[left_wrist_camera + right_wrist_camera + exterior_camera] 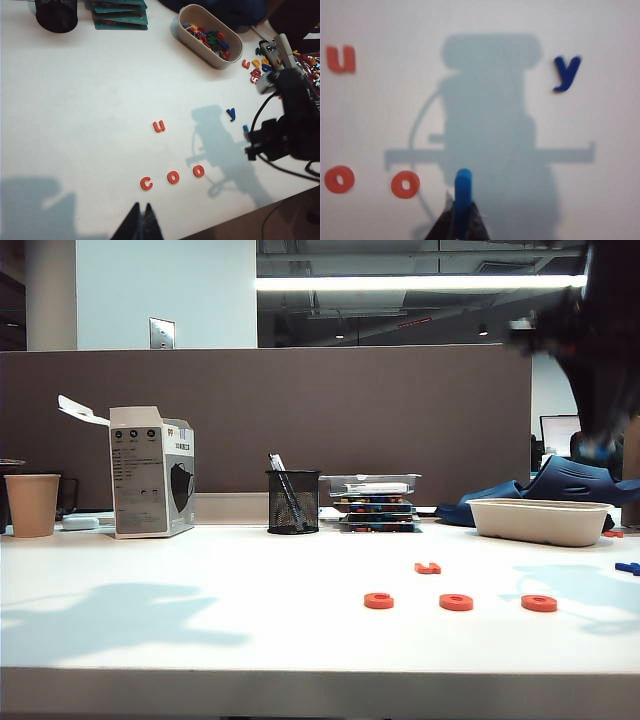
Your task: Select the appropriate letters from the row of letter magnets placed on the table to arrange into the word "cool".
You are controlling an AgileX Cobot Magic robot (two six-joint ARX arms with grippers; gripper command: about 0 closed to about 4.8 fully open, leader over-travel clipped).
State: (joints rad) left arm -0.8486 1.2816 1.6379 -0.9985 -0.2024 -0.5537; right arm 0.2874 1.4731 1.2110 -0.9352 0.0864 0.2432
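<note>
Letters c [146, 183], o [173, 177] and o [198, 171] lie in line on the tabletop [90, 110]. Right claw [458, 212] pinches the blue l [462, 192], aloft beside the second o (unplaced). Left claw [141, 220], pressed together, hangs high above the table.

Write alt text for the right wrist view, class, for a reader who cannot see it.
The right gripper, shut on a bright-blue bar magnet, hangs above the white table. Below lie two orange "o" magnets, an orange "u" and a dark-blue "y".

Right pincer [459, 220] blurred, cut off at the frame edge.
</note>
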